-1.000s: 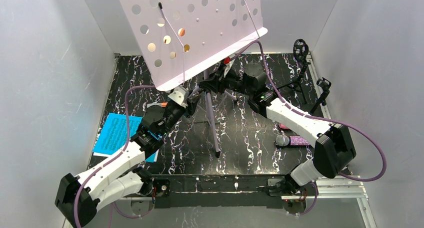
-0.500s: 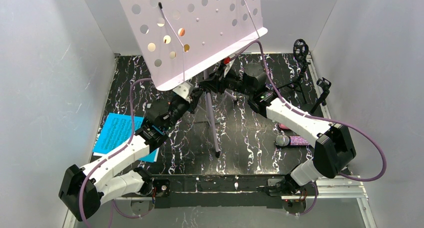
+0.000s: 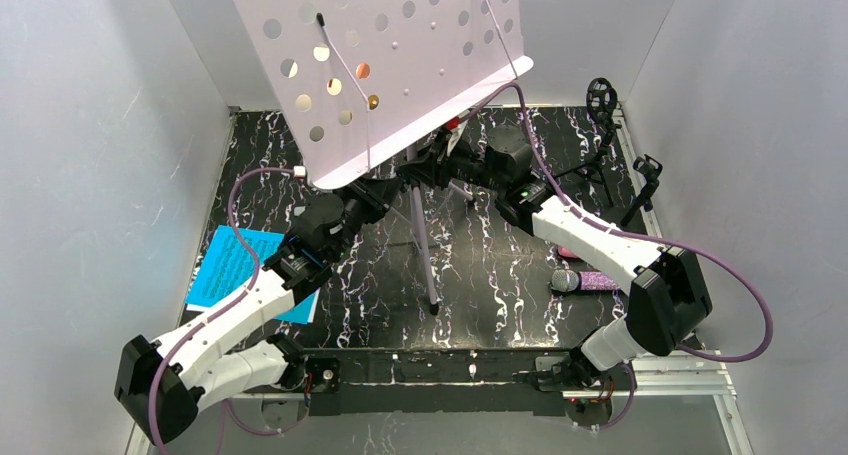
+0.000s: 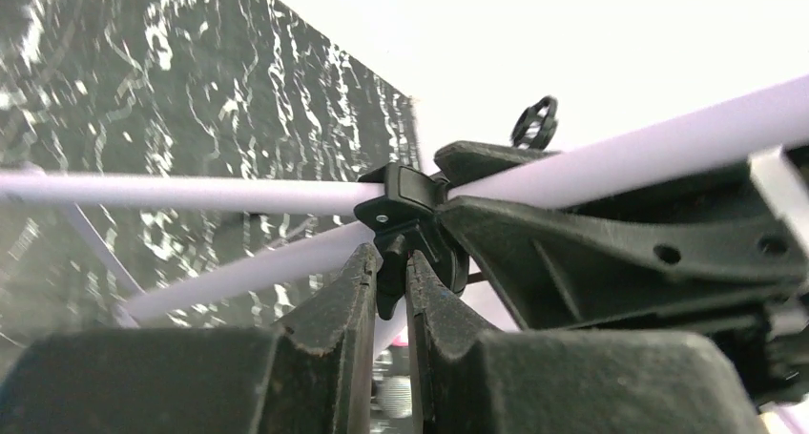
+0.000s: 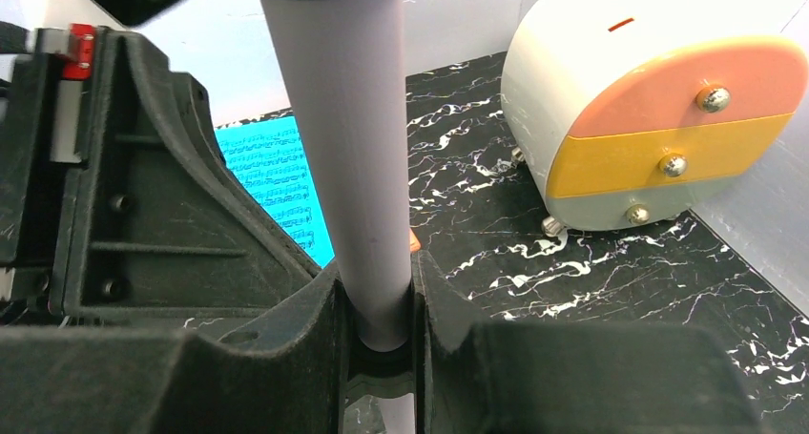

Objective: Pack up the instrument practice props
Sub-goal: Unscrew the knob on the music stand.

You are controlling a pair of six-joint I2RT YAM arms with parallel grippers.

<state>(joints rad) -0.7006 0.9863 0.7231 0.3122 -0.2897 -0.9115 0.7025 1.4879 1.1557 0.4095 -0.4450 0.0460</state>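
Two grippers meet under lilac music stand (image 3: 400,55), far centre of table (image 3: 500,310). Left gripper (image 4: 389,283) pinched on black joint (image 4: 405,205) of stand's frame; right gripper (image 5: 377,334) clamped around pole (image 5: 339,148). Blue sheet music (image 3: 235,265) lies near left, purple microphone (image 3: 590,280) near right, mic tripods (image 3: 603,100) far right.

The music rack (image 3: 400,65) is standing mid-worktop toward the rear edge. I am closing my right gripper (image 5: 379,296) round its pole from the right and pinching its leg hub with my left gripper (image 4: 389,267) from the left. The sheet-music pages (image 3: 232,265) are lying by the left edge, a microphone (image 3: 585,281) near the right edge, and two mic tripods (image 3: 601,97) behind it toward the rear right corner.
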